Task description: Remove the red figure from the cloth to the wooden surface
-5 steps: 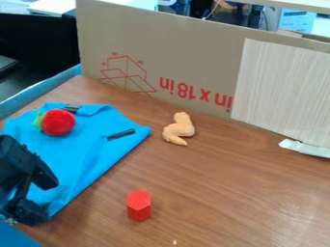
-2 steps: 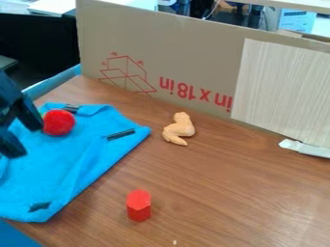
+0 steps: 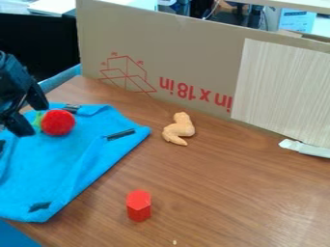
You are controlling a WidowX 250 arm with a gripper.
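Red hexagonal block (image 3: 138, 206): located on the wooden surface (image 3: 226, 183), in the near part of the scene, standing upright. It lies off the cloth, to the right of its near portion and well apart from the gripper (image 3: 35, 118).

Gripper: positioned at the left edge, above the far left part of the blue cloth (image 3: 77, 159). Its fingers stand wide apart.

Toy fruit (image 3: 59, 123): round and red with a green part at its left side; it rests on the far part of the cloth, just right of the gripper in the view. Whether the two touch cannot be determined.

Cloth: spread over the left of the surface, with dark patches at its far edge, its right corner and its near end.

Toy chicken wing (image 3: 180, 130): on the wood, right of the cloth and farther back than the block.

Cardboard panel (image 3: 187, 53): upright along the far side, bearing red markings. A pale wood-grain sheet (image 3: 283, 87) covers part of its right side.
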